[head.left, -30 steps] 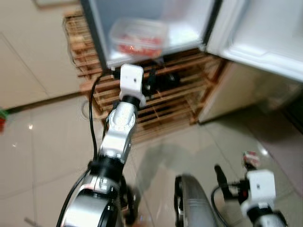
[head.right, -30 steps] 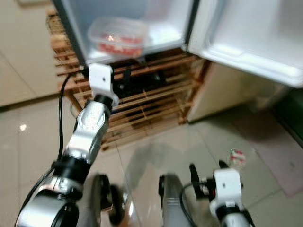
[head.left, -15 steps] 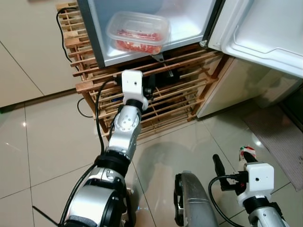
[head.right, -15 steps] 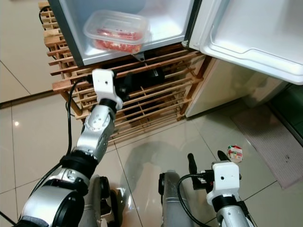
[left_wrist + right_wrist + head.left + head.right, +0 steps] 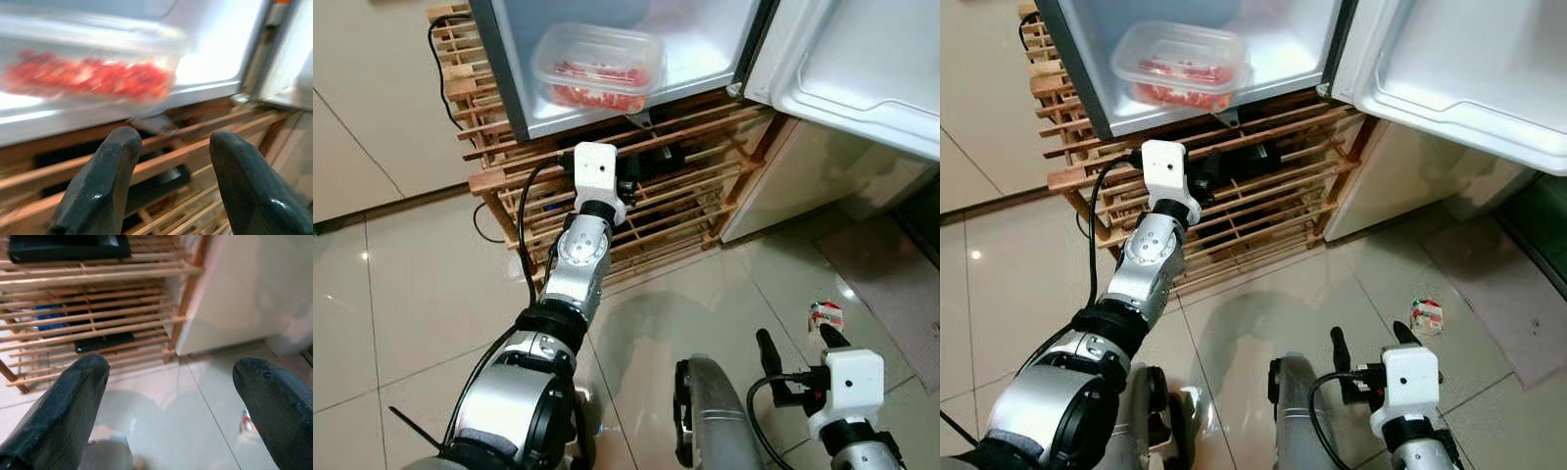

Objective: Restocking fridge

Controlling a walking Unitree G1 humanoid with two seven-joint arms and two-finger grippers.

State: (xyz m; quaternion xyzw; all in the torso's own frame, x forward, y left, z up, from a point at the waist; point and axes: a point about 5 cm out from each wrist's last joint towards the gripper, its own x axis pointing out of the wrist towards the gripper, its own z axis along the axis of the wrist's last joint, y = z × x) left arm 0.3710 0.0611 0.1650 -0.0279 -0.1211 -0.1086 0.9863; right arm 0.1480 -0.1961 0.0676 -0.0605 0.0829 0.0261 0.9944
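Open fridge point(image 5: 607, 127), container point(image 5: 597, 67) at edge

Clear tub point(image 5: 598, 67) of red food, pale wooden rack point(image 5: 685, 196), beige tiles point(image 5: 421, 284).

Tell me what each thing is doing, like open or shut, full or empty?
Fridge door: open.
Plastic container: lid on, red food inside, sitting in the fridge.
Left gripper: open, empty, pointed at the container.
Right gripper: open, empty, high over the floor.
Small packet: lying on the floor.
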